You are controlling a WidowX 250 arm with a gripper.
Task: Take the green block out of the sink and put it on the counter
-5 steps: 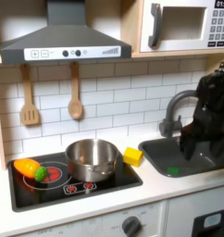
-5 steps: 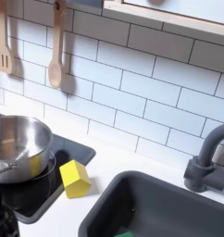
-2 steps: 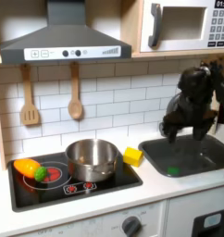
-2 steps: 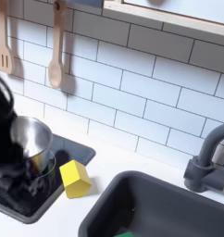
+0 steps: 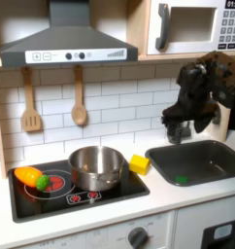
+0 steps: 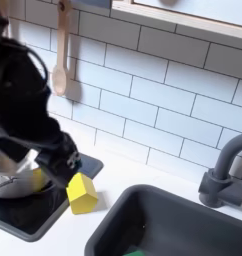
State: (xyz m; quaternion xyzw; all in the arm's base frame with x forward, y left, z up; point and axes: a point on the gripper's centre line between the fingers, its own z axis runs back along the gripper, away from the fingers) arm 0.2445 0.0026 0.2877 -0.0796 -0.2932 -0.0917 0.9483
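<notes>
The green block [image 5: 181,179] lies on the floor of the dark grey sink [image 5: 215,156], near its front left, and nothing touches it. My gripper [image 5: 179,129] hangs on the black arm above the sink's back left corner, well clear of the block. It is blurred, so I cannot make out how its fingers stand. In the second exterior view the arm covers the left side, and my gripper [image 6: 63,163] hovers just above and left of the yellow block [image 6: 81,193]. The off-white counter [image 5: 160,195] frames the sink [image 6: 183,225] in both exterior views.
A yellow block [image 5: 139,163] sits on the counter between the steel pot [image 5: 96,165] and the sink. An orange-and-green toy vegetable [image 5: 32,177] lies on the black stovetop [image 5: 110,195]. The dark faucet [image 6: 227,172] stands behind the sink. Wooden utensils [image 5: 79,107] hang on the tiled wall.
The arm has swung mostly level toward the first exterior view's left. In the second exterior view it has come in from the left. The green block has not moved.
</notes>
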